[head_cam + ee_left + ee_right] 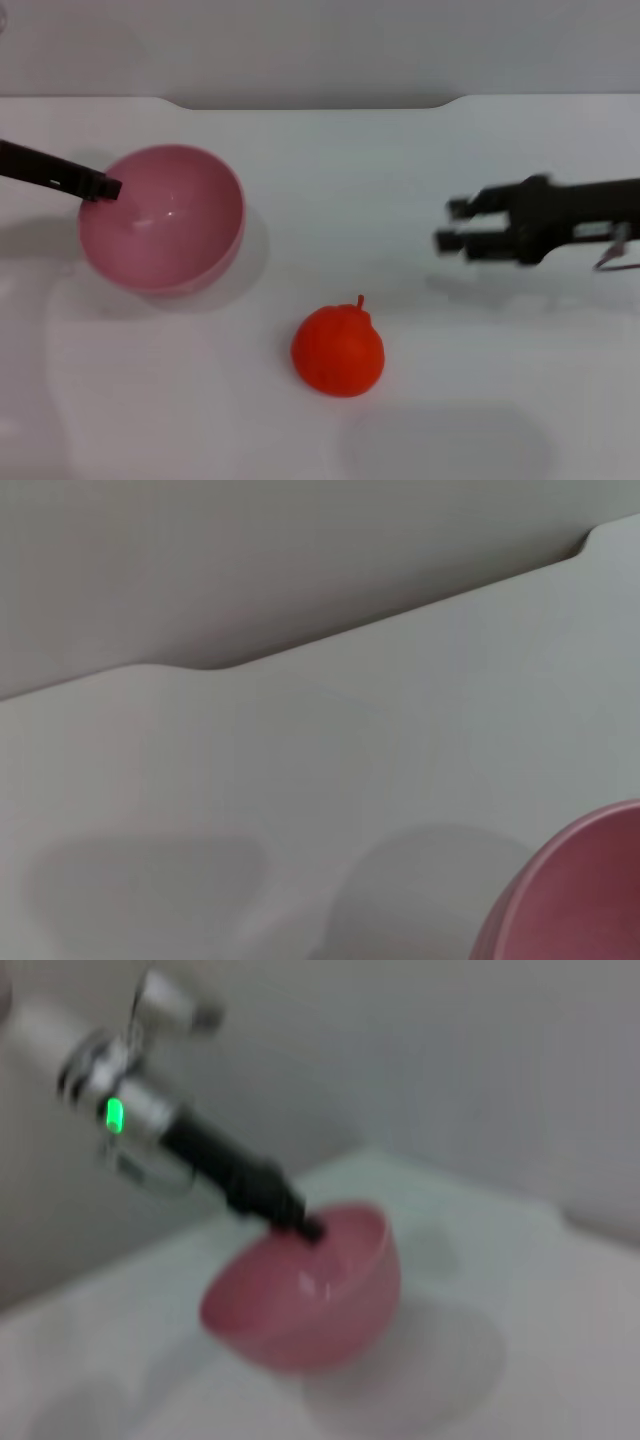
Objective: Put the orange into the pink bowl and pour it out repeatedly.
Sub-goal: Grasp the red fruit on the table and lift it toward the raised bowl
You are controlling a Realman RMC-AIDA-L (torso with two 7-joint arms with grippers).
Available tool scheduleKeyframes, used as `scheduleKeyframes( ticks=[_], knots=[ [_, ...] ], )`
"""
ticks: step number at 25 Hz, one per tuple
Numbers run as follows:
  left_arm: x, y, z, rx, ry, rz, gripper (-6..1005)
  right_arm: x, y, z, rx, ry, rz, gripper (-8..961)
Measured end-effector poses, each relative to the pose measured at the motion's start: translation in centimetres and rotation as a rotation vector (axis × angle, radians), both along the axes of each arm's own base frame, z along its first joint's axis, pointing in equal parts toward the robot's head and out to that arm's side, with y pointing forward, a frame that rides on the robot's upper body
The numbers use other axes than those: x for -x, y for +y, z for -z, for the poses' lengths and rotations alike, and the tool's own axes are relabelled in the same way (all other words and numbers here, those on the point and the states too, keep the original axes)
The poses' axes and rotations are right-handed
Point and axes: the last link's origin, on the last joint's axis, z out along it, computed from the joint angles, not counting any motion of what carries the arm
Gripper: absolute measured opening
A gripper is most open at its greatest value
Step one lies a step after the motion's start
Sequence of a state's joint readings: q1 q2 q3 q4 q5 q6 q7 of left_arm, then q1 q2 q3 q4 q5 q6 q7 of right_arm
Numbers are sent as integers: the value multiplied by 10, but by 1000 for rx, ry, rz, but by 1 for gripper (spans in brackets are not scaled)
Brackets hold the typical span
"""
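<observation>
The pink bowl (165,215) is held up above the left of the white table, tipped so its opening faces the middle, and it is empty. My left gripper (108,187) is shut on its left rim; the right wrist view shows that grip (308,1228) on the bowl (300,1310). Only a slice of the bowl (580,900) shows in the left wrist view. The orange (338,350) lies on the table in front of and to the right of the bowl, stem up, touched by nothing. My right gripper (447,225) hovers at the right, open and empty, well apart from the orange.
The white table (400,160) ends at a back edge with a shallow notch, and a grey wall stands behind it. Bare tabletop lies between the bowl, the orange and the right arm.
</observation>
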State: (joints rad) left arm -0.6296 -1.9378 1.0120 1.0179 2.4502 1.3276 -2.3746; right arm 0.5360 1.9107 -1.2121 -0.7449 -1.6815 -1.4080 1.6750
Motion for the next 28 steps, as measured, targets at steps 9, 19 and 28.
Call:
scheduleKeyframes(
  ticks=[9, 19, 28],
  knots=[
    [5, -4, 5, 4, -3, -6, 172, 39, 0, 61, 168, -390, -133, 537],
    [5, -9, 20, 19, -18, -3, 174, 63, -4, 86, 212, -401, -206, 537],
    [-1, -11, 29, 25, -35, 11, 176, 72, 1, 89, 177, -342, -192, 536]
  ],
)
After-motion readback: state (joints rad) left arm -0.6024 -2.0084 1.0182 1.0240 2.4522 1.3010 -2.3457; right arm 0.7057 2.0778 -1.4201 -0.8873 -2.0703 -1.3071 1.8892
